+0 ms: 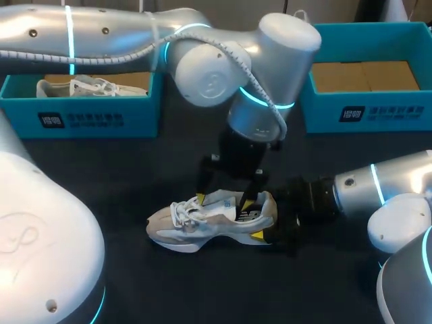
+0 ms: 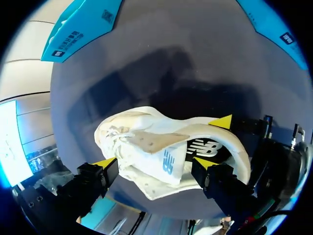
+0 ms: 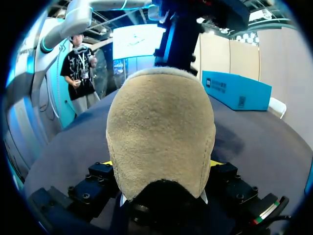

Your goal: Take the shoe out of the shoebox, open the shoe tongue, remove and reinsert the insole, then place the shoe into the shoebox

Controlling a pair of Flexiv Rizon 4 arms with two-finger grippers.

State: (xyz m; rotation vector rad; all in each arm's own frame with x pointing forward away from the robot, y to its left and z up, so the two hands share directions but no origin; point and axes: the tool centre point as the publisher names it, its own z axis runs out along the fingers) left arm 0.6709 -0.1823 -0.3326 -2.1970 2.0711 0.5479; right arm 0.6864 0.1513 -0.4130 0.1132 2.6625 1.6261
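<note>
Shoe: our pale sneaker stands on its sole on the dark table, out of both boxes. Its toe points to our left and its heel to our right.
Left hand: our left hand hangs straight down over the shoe. Its fingers are spread wide and it grips nothing. One yellow tip is by the laces, the other at the rim of the shoe's opening.
Right hand: our right hand comes in low from our right. It is closed on the shoe's heel, with a yellow tip pressed against each side.
Insole: in the left wrist view we see a dark insole lying inside the shoe, under the opening.
Left shoebox: the teal left shoebox sits at the far left of the table, well apart from the shoe, with a second shoe in it.
Right shoebox: the teal right shoebox sits at the far right, its brown floor showing.
</note>
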